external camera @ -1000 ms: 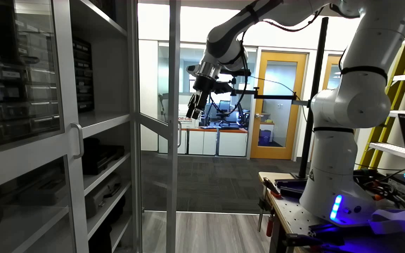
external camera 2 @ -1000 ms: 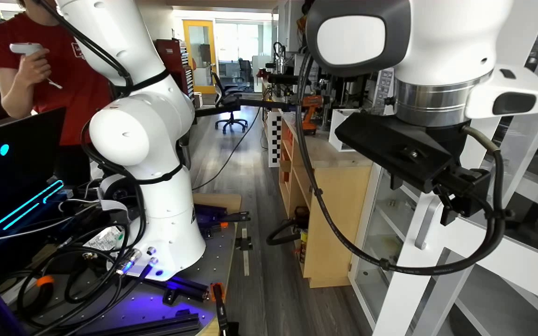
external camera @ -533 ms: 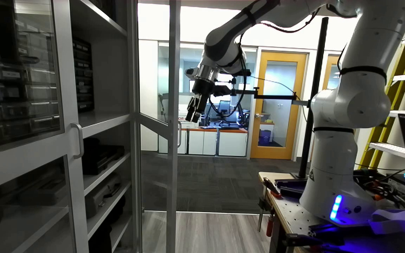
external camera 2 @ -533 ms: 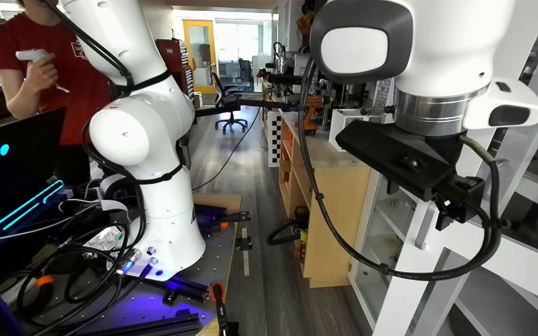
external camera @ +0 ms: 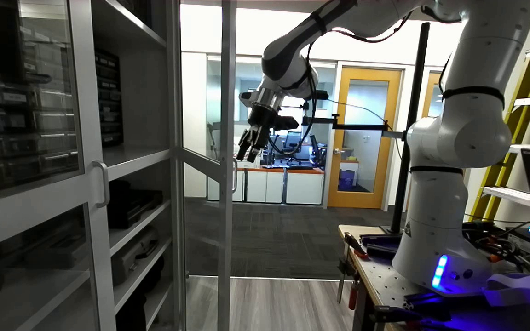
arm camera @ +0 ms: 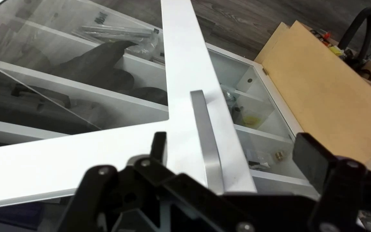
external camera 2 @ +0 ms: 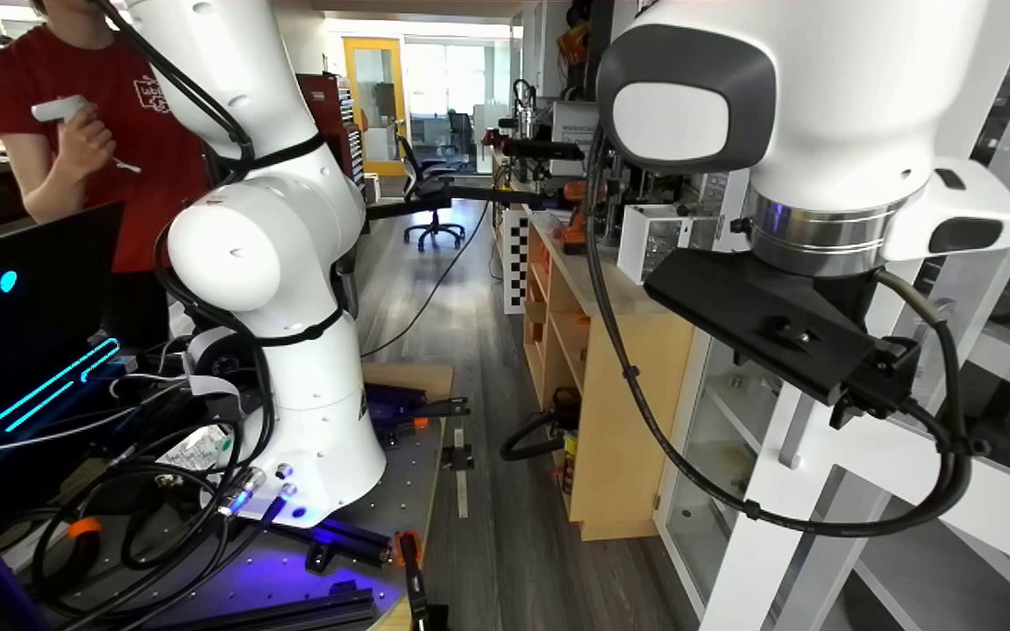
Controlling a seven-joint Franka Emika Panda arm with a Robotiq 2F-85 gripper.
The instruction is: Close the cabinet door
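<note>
Floor (arm camera: 233,22) partly behind cabinet door (arm camera: 184,61)

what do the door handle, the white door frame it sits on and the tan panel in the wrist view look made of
Door handle: probably metal, satin grey, with a soft sheen along its bar.
White door frame: metal or painted wood, unclear which; smooth, even white surface, no grain showing.
Tan panel: perhaps wood or plywood, matte; warm tone, little shine.

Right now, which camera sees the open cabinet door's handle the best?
The wrist view: it shows the handle big and close. In an exterior view, the black wrist camera covers its top; in an exterior view, only a bit of it shows past the door.
</note>
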